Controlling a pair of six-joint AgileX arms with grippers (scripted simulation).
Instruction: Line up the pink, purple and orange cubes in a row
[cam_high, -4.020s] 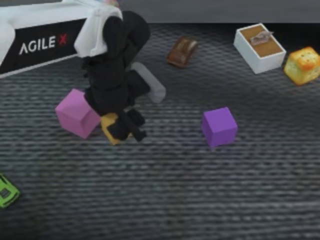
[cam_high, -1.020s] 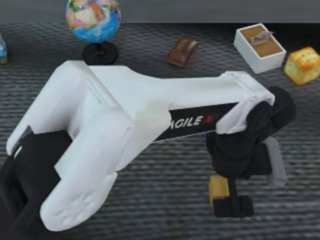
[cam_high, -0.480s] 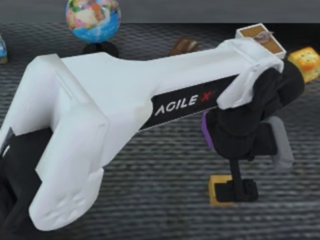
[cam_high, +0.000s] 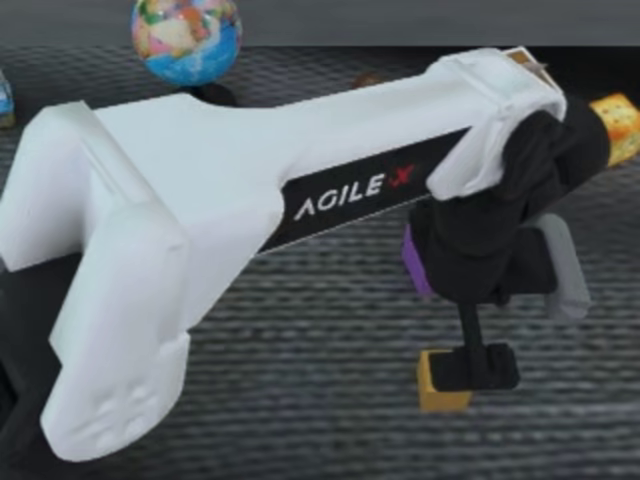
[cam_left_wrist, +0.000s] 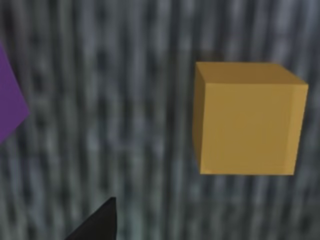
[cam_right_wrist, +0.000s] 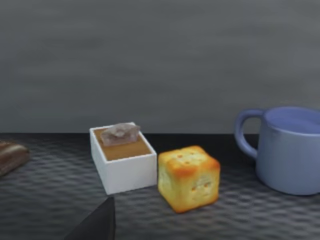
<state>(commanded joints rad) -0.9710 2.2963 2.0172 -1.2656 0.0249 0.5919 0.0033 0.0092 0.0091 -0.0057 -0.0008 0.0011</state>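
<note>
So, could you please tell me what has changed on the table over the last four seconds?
The left arm carried the small dull orange cube from beside the pink cube at the table's left over to the right, setting it down just in front of the violet purple cube. The left tool now appears to have let go. The purple cube and the yellow-orange dotted block stayed put.

A rendered simulation, not a real room: a dark grey ribbed surface (cam_high: 300, 400) meets a flat, featureless grey backdrop. Scattered props lie around like test objects: a small multicoloured globe (cam_high: 186, 38), a pale blue mug (cam_right_wrist: 287, 148), a white box with a brown top (cam_right_wrist: 124, 157) and a yellow-orange dotted block (cam_right_wrist: 189, 177).
</note>
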